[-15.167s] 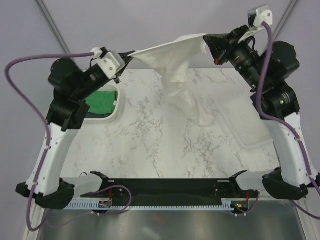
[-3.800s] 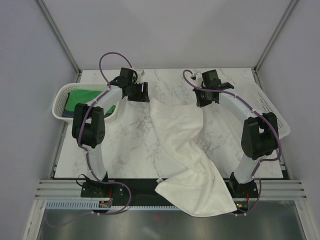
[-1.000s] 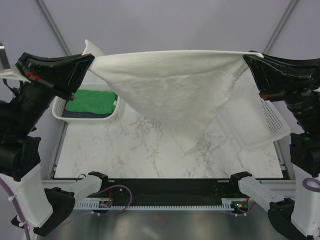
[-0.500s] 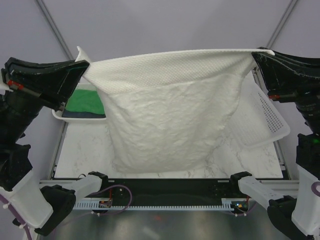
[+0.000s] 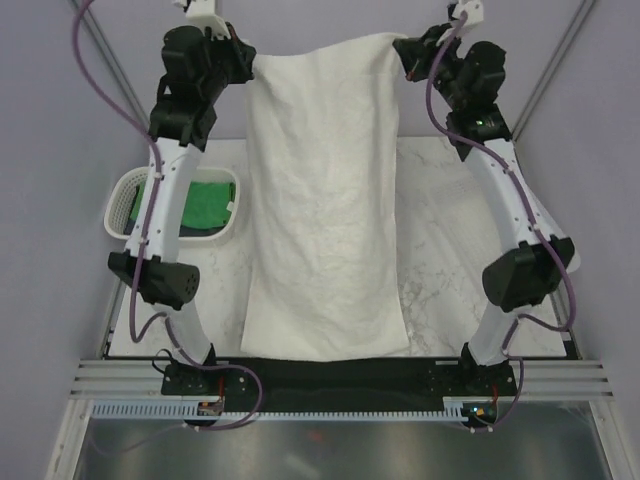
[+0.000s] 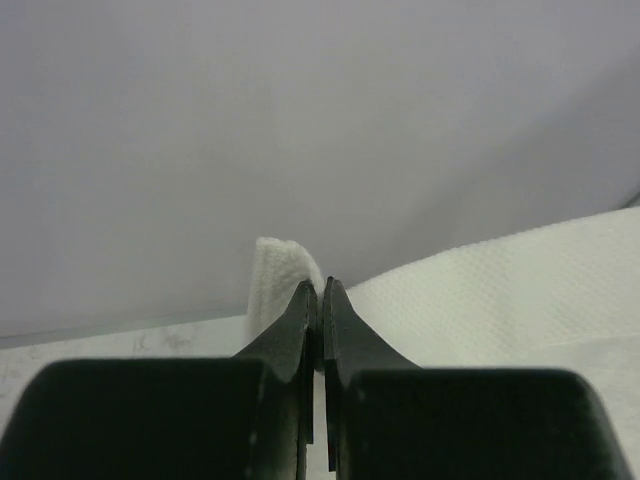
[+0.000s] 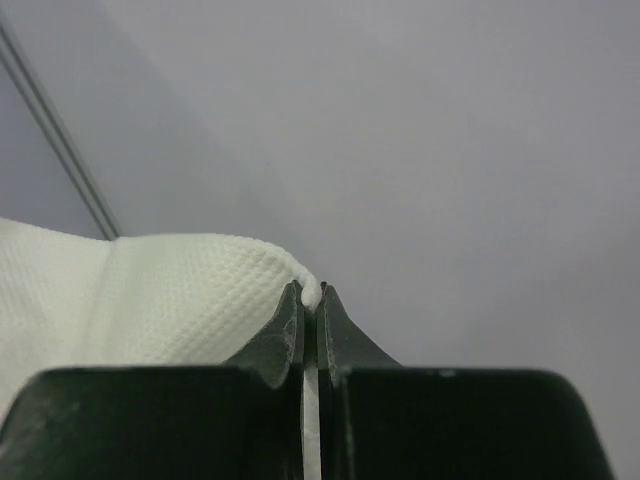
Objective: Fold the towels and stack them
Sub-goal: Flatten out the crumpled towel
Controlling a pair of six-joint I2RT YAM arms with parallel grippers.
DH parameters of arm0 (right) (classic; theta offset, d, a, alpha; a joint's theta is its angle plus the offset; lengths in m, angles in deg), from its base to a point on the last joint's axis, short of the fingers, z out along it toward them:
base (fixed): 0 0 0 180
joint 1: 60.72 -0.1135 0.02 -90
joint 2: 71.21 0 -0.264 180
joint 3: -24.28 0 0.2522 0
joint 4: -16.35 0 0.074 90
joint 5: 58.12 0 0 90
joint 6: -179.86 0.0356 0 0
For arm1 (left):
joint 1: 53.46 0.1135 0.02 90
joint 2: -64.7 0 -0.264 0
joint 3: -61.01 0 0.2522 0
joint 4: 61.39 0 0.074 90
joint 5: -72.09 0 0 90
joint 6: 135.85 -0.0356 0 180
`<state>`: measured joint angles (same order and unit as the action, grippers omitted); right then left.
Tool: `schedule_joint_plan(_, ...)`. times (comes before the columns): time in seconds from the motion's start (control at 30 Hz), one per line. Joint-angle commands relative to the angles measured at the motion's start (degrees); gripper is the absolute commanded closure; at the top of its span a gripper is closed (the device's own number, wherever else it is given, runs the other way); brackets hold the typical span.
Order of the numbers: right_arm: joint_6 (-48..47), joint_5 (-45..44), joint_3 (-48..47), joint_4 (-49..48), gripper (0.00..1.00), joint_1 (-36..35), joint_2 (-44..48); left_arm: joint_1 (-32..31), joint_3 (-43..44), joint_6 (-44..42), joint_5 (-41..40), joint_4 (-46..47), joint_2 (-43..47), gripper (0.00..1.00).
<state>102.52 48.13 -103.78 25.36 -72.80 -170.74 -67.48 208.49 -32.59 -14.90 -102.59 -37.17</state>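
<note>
Desk (image 5: 440, 230): white marble-pattern top, both arms bolted at its near edge.

White towel (image 5: 320, 200): by far the largest cloth. It is held up as one long sheet by its two top corners, above the far part of the desk. The lower edge reaches the near edge of the desk. Whether it rests there or hangs just clear, I cannot tell. Judgement: holding it high by two corners lets its weight pull it flat and square, so it can be laid down and folded cleanly. It is not yet folded.

Basket (image 5: 120, 205): white perforated plastic, at the left of the desk, just beside the hanging sheet. The green towel (image 5: 205, 203) lies inside it, flat, probably parked there so the desk is free for the big cloth. A dark towel is not clearly made out.

Left tool (image 5: 245, 62): clamped on the top left corner; the wrist view shows a nub of cloth poking out past the closed tips.

Right tool (image 5: 405, 50): clamped on the top right corner, with only a small bead of cloth showing at the tips. That bite looks thin and could slip.

Writing: no brand, label or text readable in any view.
</note>
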Motion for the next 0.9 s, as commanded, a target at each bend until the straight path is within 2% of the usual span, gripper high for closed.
schedule_joint_plan(0.0,-2.9,-2.0,-5.7,-5.8,1.00,1.3,-8.2,1.5,0.6,-5.0,-3.8,15.8,-5.3,0.98)
schedule_joint_plan(0.13,-2.9,-1.4,-12.5,-8.2,1.00,2.1,-16.8,2.5,3.5,-3.0,-1.5,22.9,-14.7,0.98)
schedule_joint_plan(0.23,-3.3,-1.0,-17.4,-8.3,1.00,2.3,-22.2,2.5,3.6,-3.4,0.1,27.0,-17.6,0.98)
schedule_joint_plan(0.57,-3.5,1.2,-17.0,-13.1,1.00,3.3,-27.8,2.7,-3.7,-5.7,2.5,36.1,-21.1,0.98)
schedule_joint_plan(0.73,-3.1,1.3,-14.2,-12.1,1.00,3.5,-23.0,2.5,-5.8,-5.3,4.2,35.1,-17.9,0.98)
schedule_joint_plan(0.83,-2.2,4.4,-7.4,-12.3,1.00,3.3,-15.3,2.3,-12.6,-4.6,5.7,35.4,-9.7,0.98)
schedule_joint_plan(0.87,-1.9,6.3,-4.8,-12.4,1.00,3.3,-9.4,2.2,-14.9,-4.2,6.0,35.4,-7.1,0.98)
